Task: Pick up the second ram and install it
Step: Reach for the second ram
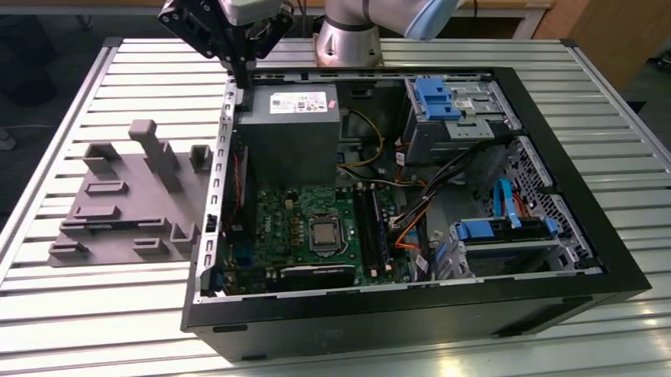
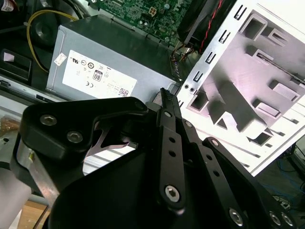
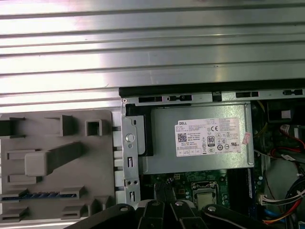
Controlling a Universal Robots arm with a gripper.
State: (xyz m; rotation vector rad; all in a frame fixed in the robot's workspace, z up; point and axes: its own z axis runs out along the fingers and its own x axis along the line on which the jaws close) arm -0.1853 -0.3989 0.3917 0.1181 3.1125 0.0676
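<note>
Ext. view: the black two-finger gripper (image 1: 243, 77) is hanging over the far corner of the big black open PC case (image 1: 419, 314), above its wall nearest the grey plastic fixture block (image 1: 115, 212) on the ribbed metal table (image 1: 63, 314). The case is holding a grey box power supply (image 1: 294, 133), a green motherboard (image 1: 278, 220) w/ long black memory slots (image 1: 372, 228), blue-fronted drive cages (image 1: 451, 102) and loose cables.

2nd wrist view: the pincer (image 2: 165, 95) is looking narrow, tips drawn together, nothing seen btwn them. It's pointing down at the case edge, w/ the power supply (image 2: 105, 62) on one side and the fixture (image 2: 238, 90) on the other.

1st wrist view: the second ram (image 3: 31, 195), a thin dark bluish strip, is lying edge-up in a fixture (image 3: 95, 181) groove, well apart from the gripper, so the pick-up looks not yet done.

Doing it well, imo: spread the fingers before descending, centre them over the strip's middle, line them up across its thin faces, drop straight, avoid the raised blocks, squeeze gently and lift vertically so it isn't binding in the groove.
</note>
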